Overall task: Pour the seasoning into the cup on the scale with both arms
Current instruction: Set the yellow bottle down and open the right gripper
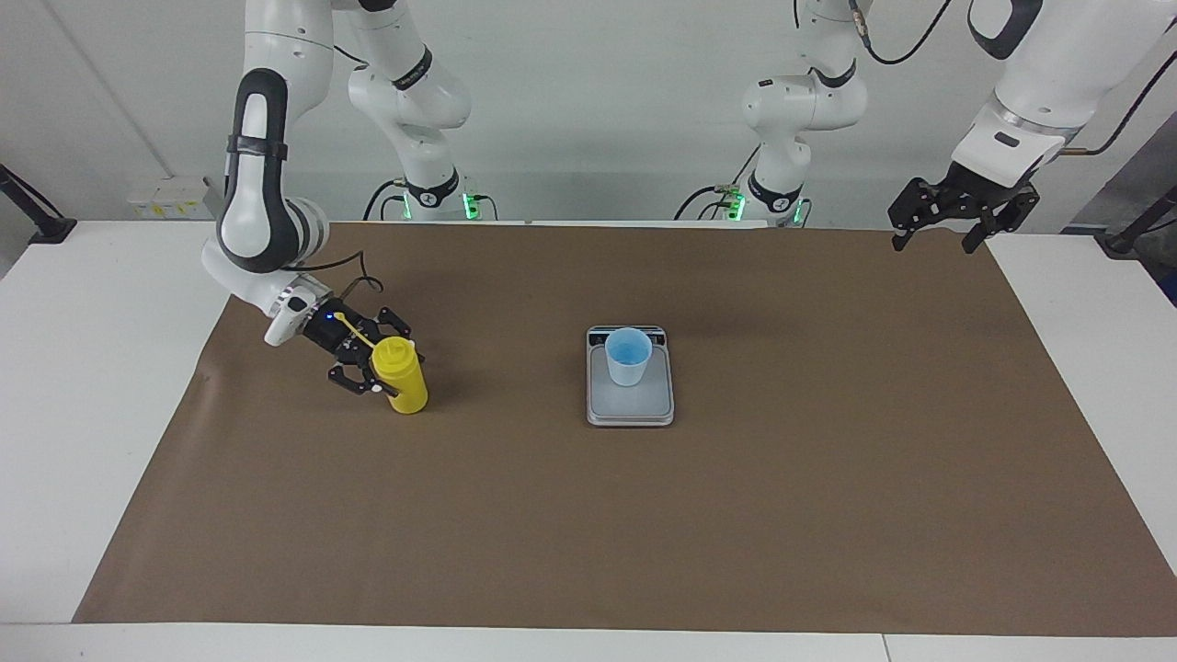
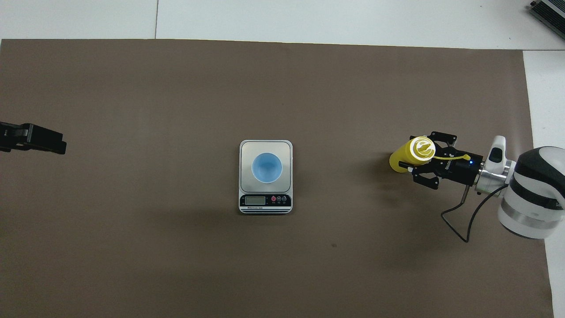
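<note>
Yellow plastic squeeze bottle [image 1: 402, 382], cylindrical with a cone nozzle, stands on the brown paper mat [image 1: 588, 515] toward my right arm's end of the table, leaning slightly. My right gripper [image 1: 368, 360] sits low around it on the side away from the scale, one finger to each side of the bottle's upper body. The bottle's thin yellow cap strap lies back over the gripper's black body. Whether the fingers press the bottle or stand just off it I cannot tell in either view.

The small light blue tapered cup [image 1: 628, 356] stands upright on the grey plate of the flat silver-grey digital kitchen scale [image 1: 630, 405], mid-table, well apart from the bottle.

My left gripper [image 1: 952, 213] hangs in the air over the mat's edge at my left arm's end, fingers spread, holding nothing; that arm waits.

Facing view: shows the bottle's base on the mat, its lean, and my left gripper whole with both arms' bases. Overhead view: shows straight down onto the bottle's top [image 2: 421, 149] and the strap, the right gripper [image 2: 424, 163] bracketing it, the cup's [image 2: 266, 167] blue inside, and the scale's dark display strip [image 2: 265, 200] with small buttons on the side nearer to me. Of the left gripper [image 2: 44, 142] it gives only a black tip at the frame's edge.
</note>
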{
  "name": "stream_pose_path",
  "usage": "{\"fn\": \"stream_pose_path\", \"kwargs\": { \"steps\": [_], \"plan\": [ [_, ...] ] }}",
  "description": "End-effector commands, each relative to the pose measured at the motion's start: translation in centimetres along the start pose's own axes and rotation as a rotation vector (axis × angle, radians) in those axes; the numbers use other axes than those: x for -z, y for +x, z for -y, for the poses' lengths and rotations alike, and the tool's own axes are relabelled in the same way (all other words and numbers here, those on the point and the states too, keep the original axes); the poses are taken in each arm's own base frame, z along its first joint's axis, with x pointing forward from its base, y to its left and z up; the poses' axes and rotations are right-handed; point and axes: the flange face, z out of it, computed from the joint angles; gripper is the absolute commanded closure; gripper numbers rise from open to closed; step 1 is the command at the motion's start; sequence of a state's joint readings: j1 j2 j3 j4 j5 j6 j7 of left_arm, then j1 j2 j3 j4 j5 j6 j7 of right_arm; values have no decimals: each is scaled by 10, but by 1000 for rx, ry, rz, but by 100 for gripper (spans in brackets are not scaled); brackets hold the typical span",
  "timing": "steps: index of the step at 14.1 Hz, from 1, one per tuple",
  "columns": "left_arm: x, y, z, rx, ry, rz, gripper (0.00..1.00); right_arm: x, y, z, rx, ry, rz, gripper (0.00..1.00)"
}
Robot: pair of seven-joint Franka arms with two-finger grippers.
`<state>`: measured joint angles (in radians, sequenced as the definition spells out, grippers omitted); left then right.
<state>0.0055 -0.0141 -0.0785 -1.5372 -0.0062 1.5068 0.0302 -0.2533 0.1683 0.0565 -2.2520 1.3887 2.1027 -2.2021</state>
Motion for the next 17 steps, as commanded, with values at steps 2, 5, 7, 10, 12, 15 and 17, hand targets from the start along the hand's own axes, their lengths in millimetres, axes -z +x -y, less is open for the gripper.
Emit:
{"fn": "stream_pose_path", "kwargs": {
  "steps": [2,5,7,10,12,15,17],
  "plan": [
    [1,-4,3,4,-15,9,0,9,4,0,35,-8,-21,0],
    [1,-3,3,4,-14,9,0,26,-3,-2,97,25,79,0],
    [1,-4,3,4,-14,9,0,31,-4,-3,139,52,149,0],
    [1,-4,2,2,-13,9,0,45,-1,-8,231,77,269,0],
    [1,-4,3,4,-14,9,0,63,12,-21,336,59,383,0],
    [1,-3,3,4,-15,11,0,91,43,-40,467,32,491,0],
    [1,-4,3,4,-14,9,0,108,60,-52,488,3,525,0]
  ]
}}
